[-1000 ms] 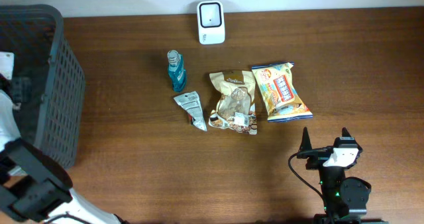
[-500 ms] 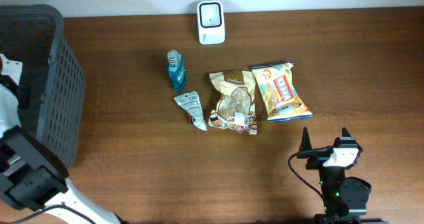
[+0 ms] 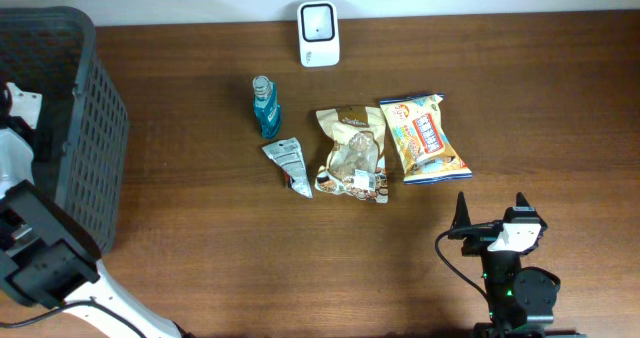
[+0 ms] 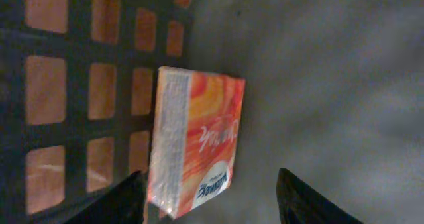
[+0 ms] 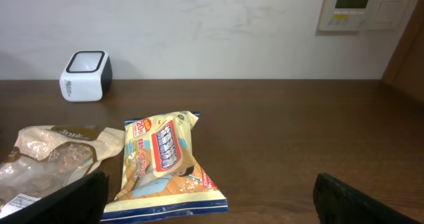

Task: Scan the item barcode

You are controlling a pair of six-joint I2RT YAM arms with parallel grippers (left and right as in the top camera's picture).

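Carton (image 4: 199,138), orange and white, flat and sharp-cornered with glossy printed card faces, lies inside the dark plastic basket (image 3: 90,128) at the table's left edge, against its latticed wall. Over the last second the left arm has shifted above the basket and the left gripper (image 4: 212,184) has drawn in around the carton's near end. Its fingers stand partly apart, with a clear gap on one side, so nothing is gripped yet. That suggests a pick-up of the carton. The right gripper (image 5: 211,181) is wide open and empty.
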